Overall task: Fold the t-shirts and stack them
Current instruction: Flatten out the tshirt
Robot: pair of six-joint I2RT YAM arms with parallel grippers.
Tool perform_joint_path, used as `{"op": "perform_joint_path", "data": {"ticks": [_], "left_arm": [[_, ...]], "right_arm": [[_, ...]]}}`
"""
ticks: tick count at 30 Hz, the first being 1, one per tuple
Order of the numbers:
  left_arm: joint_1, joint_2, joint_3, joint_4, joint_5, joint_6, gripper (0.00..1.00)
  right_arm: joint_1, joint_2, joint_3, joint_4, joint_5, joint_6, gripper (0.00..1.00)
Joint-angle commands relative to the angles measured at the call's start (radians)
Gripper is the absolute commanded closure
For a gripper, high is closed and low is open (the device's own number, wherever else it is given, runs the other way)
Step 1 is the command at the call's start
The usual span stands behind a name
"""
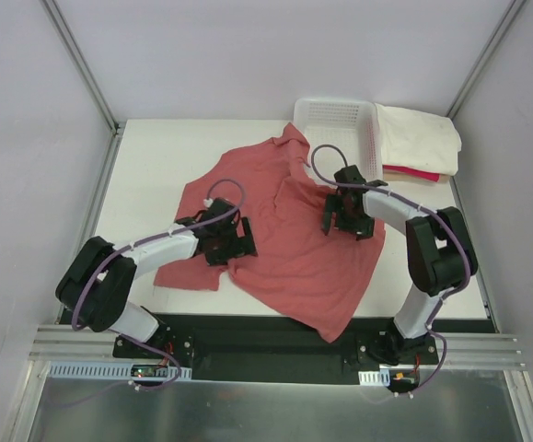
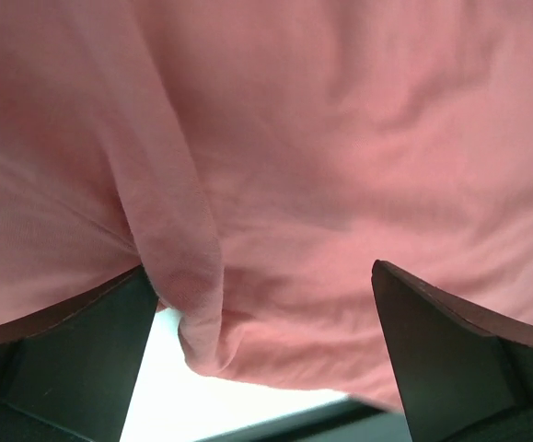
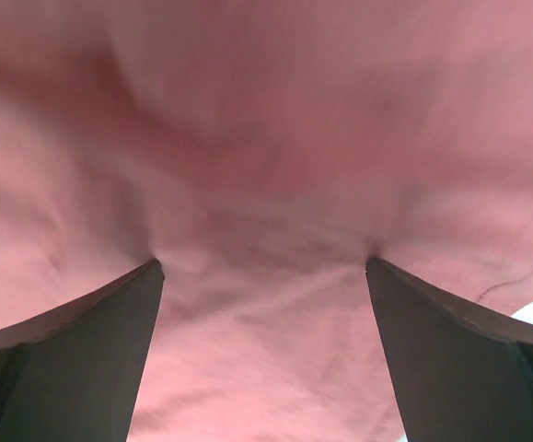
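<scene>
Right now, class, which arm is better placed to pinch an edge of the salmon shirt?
Left, probably. The left gripper stands open with a raised fold and the edge of the salmon shirt between its jaws; the right gripper, also open, sits over unbroken cloth.

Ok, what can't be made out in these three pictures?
1. Wrist views: dusty salmon-red cloth t-shirt fills both frames, blurred; which part is unclear.
2. Top view: that shirt's cloth beneath the left gripper and right gripper, covered by them.
3. Top view: bright pink-red cloth t-shirt, only a strip shows under the folded cream-white cloth t-shirt.
</scene>
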Motion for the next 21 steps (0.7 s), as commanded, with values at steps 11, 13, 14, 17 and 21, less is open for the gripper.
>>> {"op": "perform_joint_path", "data": {"ticks": [11,13,14,17,21], "left_arm": [[-0.239,-0.244,0.053,-0.090,-0.092,-0.057,0.01],[-0.224,-0.304,0.031,-0.095,-0.172,-0.023,0.01],[-0.210,-0.317,0.024,-0.093,-0.181,-0.014,0.01],[-0.106,-0.331,0.003,-0.092,-0.172,0.000,0.01],[-0.006,-0.231,0.012,-0.086,-0.160,0.019,0.01]], "right_arm": [[0.077,-0.347,-0.166,-0.070,0.034,-0.067,0.03],[0.181,-0.413,-0.225,-0.083,0.020,-0.014,0.03],[0.221,-0.427,-0.266,-0.085,-0.010,-0.001,0.03],[0.373,-0.456,-0.313,-0.096,-0.040,0.086,0.03],[0.480,-0.432,-0.378,-0.064,-0.075,0.181,0.03]]}}
